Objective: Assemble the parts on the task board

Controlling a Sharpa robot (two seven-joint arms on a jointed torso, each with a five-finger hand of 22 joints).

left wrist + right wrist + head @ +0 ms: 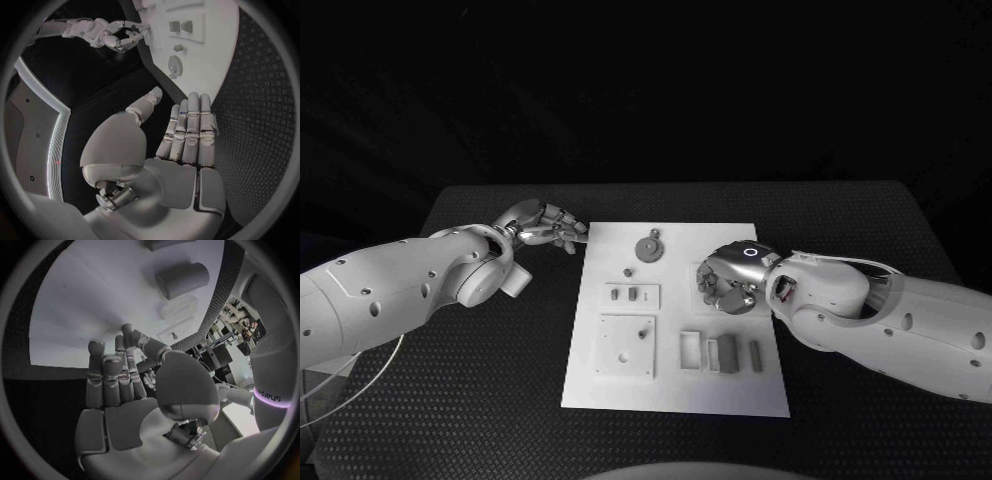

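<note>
Nearest, on the task board (678, 392), grey parts (720, 352) lie along its near half. Left hand (545, 225) hovers off the board's far left edge, fingers straight and together, holding nothing. Right hand (736, 277) hangs over the board's right side, fingers loosely curled, empty.

I read this as a robotics lab bench. A black, dimpled table (877, 215) fills my working area, dark all around it, with a white task board (733, 390) lying flat between my left hand (545, 225) and right hand (733, 278). Past my right hand, cluttered equipment racks (234, 325) stand beyond the table edge.
</note>
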